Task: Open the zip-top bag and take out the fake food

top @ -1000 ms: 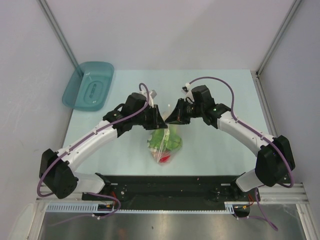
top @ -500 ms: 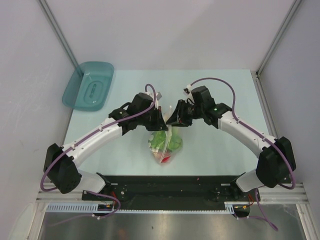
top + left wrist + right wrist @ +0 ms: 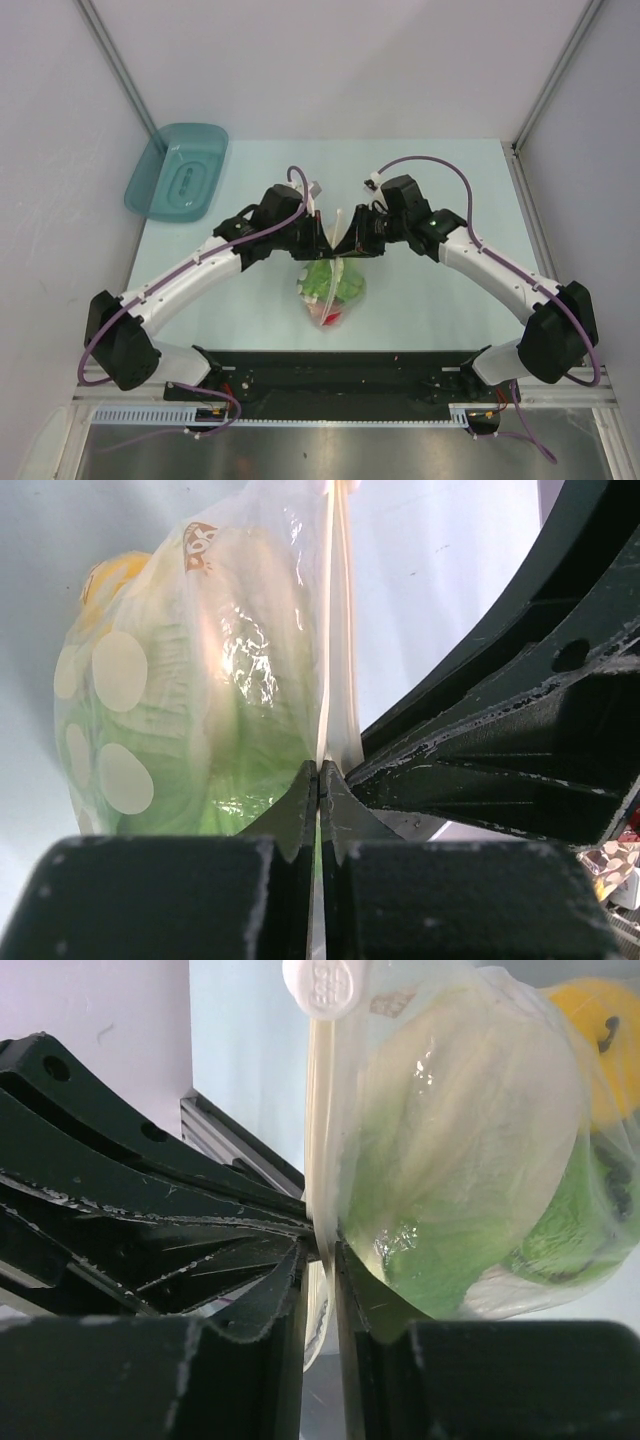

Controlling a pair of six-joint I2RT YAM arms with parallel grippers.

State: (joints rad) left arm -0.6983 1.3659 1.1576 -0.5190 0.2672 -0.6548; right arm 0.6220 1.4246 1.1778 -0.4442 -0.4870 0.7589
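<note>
Zip-top bag (image 3: 335, 285) long axis far-to-near, zip edge on top; left claw (image 3: 320, 780) clamped on edge, right claw (image 3: 320, 1252) closing on it.

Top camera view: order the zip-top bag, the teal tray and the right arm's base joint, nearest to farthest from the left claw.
1. zip-top bag, pinched in the left claw.
2. teal tray, far left corner.
3. right arm's base joint, near right edge.

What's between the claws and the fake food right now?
The zip-top bag itself. The lettuce and the yellow fruit sit inside its clear dotted plastic. The left claw pinches the bag's top edge, the right claw is still closing on it, and no opening shows in these views. Nothing else is in the way.
</note>
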